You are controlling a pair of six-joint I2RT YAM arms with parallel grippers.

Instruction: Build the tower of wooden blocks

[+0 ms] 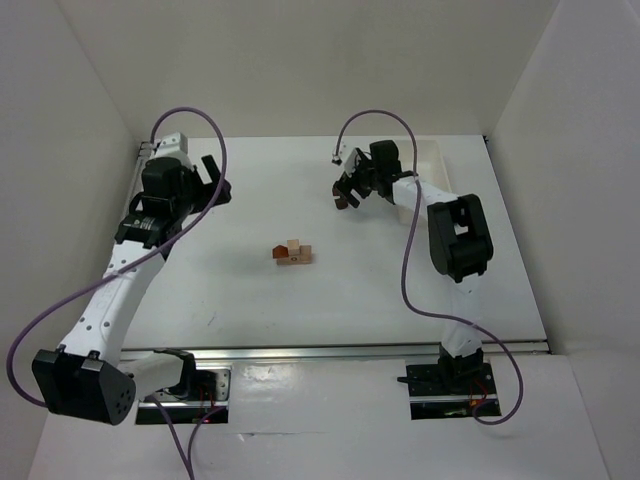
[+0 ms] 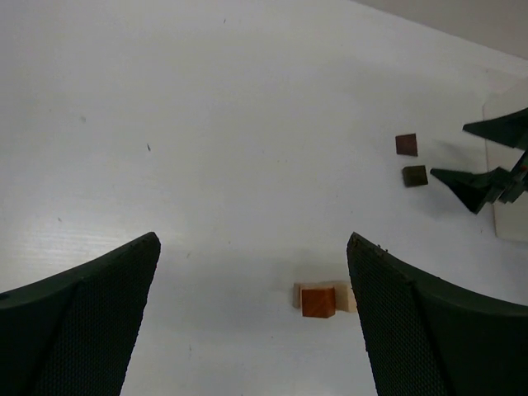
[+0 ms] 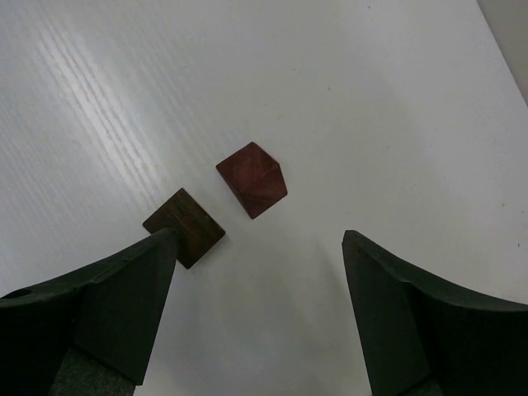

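Right wrist view: my right gripper [image 3: 257,247] hangs wide open and empty over a dark brown block [image 3: 184,228] and a red-brown block [image 3: 252,179]. My left gripper [image 2: 253,247] is open and empty too. The wood block tower [image 1: 292,253] sits in the middle of the table [image 1: 400,290]. Next, I think: pinch one block.

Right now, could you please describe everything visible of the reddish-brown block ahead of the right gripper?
The reddish-brown block is a small wooden roof-shaped piece with faint grain, resting flat on the white table, one corner toward the camera. It lies ahead of the open right gripper, untouched, just apart from a darker brown block.
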